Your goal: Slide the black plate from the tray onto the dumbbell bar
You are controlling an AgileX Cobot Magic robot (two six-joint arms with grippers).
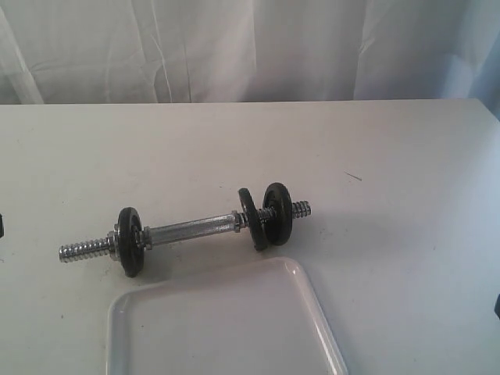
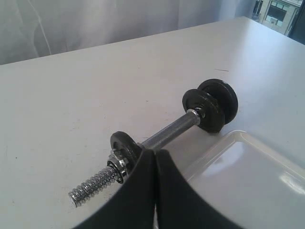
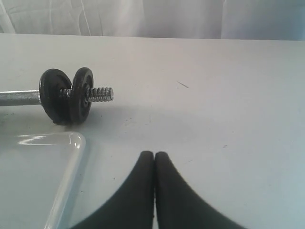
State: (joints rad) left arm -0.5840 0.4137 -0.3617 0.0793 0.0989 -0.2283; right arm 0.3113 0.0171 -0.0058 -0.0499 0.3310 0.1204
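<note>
The left gripper (image 2: 155, 153) and the right gripper (image 3: 154, 155) are both pinched shut and hold nothing; the tray (image 1: 226, 328) looks bare where I can see it; the plate (image 1: 278, 212) seems to sit on the bar (image 1: 187, 230) already, last at the end ahead of the right gripper, a bit toward the left arm's side; the bar lies crosswise to both grippers; the right arm is nearer the plate.
</note>
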